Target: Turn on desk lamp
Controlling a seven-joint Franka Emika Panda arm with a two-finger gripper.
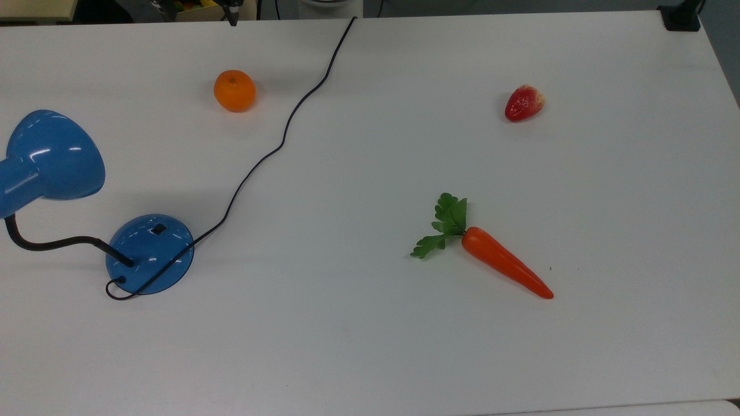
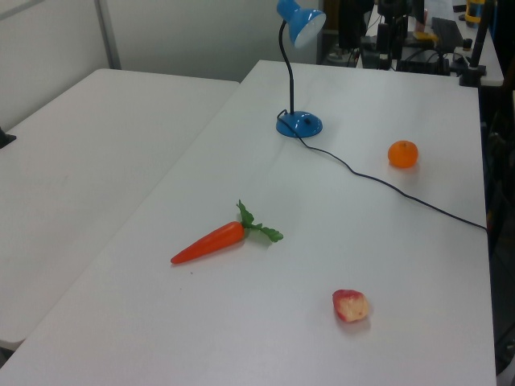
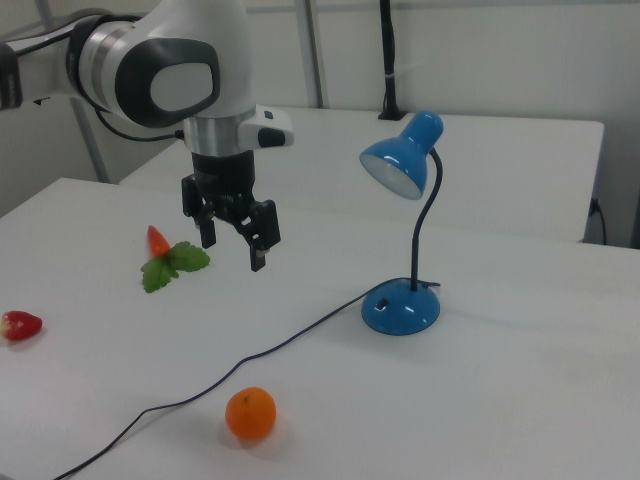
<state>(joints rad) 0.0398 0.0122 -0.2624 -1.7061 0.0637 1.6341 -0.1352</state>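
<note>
We see bare worktop point(image 1: 358, 346) between the scattered items. Jaws point(image 3: 232, 242) wide apart, raised, well to the right view's left of the desk lamp point(image 3: 402, 300).

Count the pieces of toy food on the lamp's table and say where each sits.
3. In the top view: the orange near the far edge, left of the cord; the strawberry far right; the carrot near the middle, leaves pointing left. None seems hidden.

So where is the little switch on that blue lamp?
In the top view, the small black switch sits on top of the glossy blue desk lamp's round domed base, at the table's left, below the round orange fruit.
</note>
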